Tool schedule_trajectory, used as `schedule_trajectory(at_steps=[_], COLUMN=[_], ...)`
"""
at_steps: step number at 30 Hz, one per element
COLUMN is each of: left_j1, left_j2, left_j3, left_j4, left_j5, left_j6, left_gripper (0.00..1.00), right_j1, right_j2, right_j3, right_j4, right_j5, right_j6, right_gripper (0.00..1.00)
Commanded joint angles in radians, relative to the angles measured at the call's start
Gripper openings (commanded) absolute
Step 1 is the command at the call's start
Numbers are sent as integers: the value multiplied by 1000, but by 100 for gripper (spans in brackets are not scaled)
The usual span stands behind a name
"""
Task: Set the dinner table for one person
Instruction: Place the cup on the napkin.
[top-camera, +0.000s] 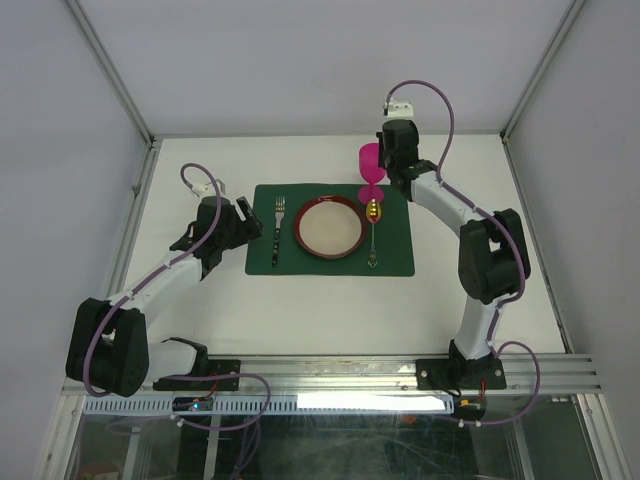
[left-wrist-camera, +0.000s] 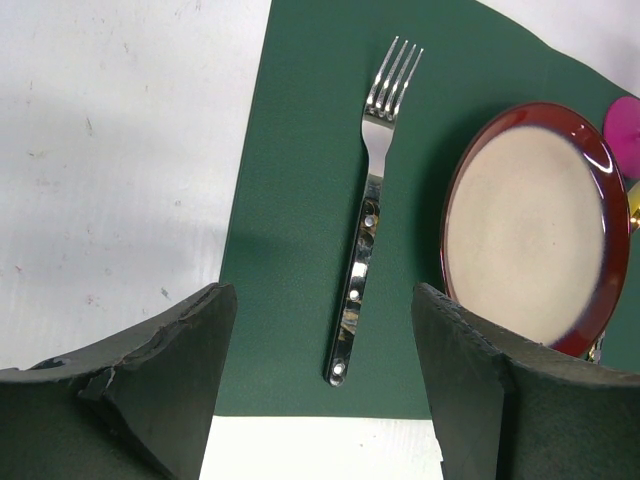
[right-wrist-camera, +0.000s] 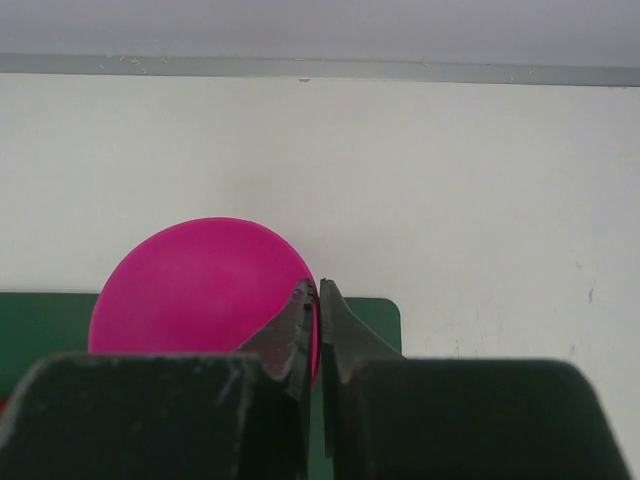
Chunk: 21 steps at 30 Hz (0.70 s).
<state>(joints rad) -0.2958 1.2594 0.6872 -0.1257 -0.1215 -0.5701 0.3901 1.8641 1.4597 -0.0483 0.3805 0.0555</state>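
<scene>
The right gripper (right-wrist-camera: 318, 300) is pinching the rim of the pink goblet (top-camera: 370, 160), nearly closed, apparently placing it at the far right corner of the placemat (top-camera: 395, 255) on the white tabletop (top-camera: 300, 310), which is spreading beneath everything. Next, likely, is letting go and lifting clear. The left gripper (left-wrist-camera: 322, 300) is hovering wide open and empty above the fork (left-wrist-camera: 365, 230).

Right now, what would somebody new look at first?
The bright pink plastic goblet jumps out, near the far right corner of the dark green rectangular placemat, its rim pinched in the right hand. Next comes the round red-rimmed cream plate in the placemat's middle, a silver metal fork on its left.
</scene>
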Motion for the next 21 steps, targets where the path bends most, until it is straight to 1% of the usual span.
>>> schedule_trajectory(at_steps=[1, 20, 21], left_j1=[-9, -10, -9], left_j2=[-27, -26, -26], left_j3=[0, -4, -6], left_j4=[49, 53, 53], left_j5=[-2, 1, 1], left_j6=[-3, -7, -6], left_gripper=[73, 73, 73], right_j1=[-4, -5, -4], right_j2=[-40, -42, -42], right_j3=[4, 25, 30], right_j4=[57, 30, 26], right_j5=[3, 6, 10], right_j6=[18, 23, 24], right_gripper=[0, 0, 3])
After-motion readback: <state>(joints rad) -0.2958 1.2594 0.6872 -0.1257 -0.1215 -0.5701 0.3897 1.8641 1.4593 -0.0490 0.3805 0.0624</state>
